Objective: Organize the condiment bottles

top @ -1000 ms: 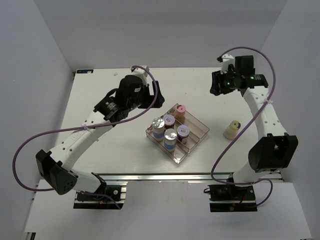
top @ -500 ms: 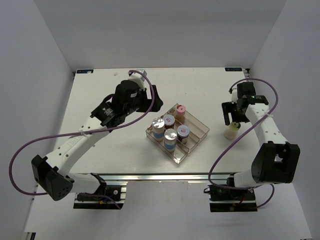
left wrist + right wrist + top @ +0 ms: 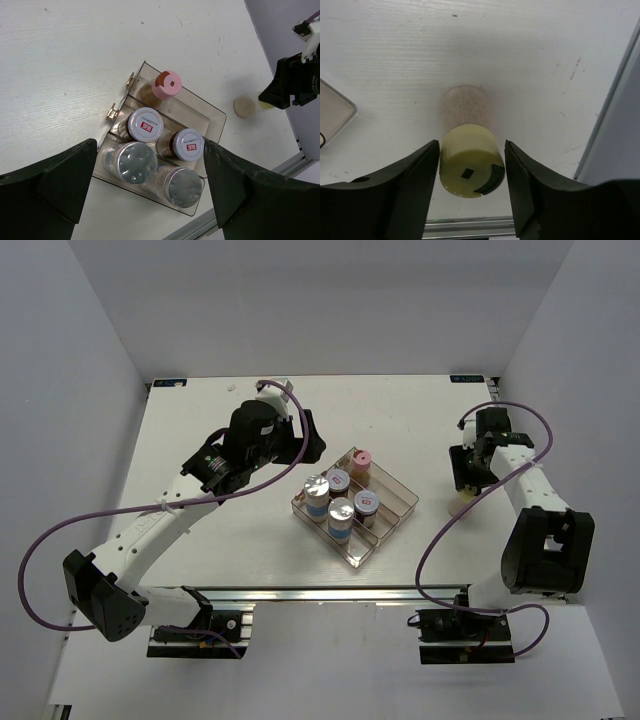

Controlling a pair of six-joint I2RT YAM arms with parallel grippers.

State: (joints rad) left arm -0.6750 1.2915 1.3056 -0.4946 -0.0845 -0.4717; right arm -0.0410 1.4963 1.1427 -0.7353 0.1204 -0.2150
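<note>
Five condiment bottles stand in the clear divided tray (image 3: 395, 525): a pink-capped jar (image 3: 361, 457), two brown jars with red-marked lids (image 3: 338, 479) (image 3: 366, 502), and two silver-capped jars (image 3: 317, 487) (image 3: 341, 510). The yellow-capped cream jar (image 3: 460, 506) stands on the table right of the tray. My right gripper (image 3: 465, 488) is open, low over it; in the right wrist view the fingers (image 3: 417, 175) straddle the yellow cap (image 3: 470, 167), the left one close against it. My left gripper (image 3: 311, 437) is open and empty above the tray's far left; the tray (image 3: 215, 112) shows between its fingers (image 3: 50, 190).
The table's right edge and side wall (image 3: 620, 125) lie close beside the yellow-capped jar. An aluminium rail (image 3: 330, 592) runs along the near table edge. The tray's rightmost compartment (image 3: 400, 502) holds the pink-capped jar.
My right arm swung down from the far right and lowered over the yellow-capped jar, fingers now either side of its cap. My left arm shifted slightly toward the near left early on, then held still.
</note>
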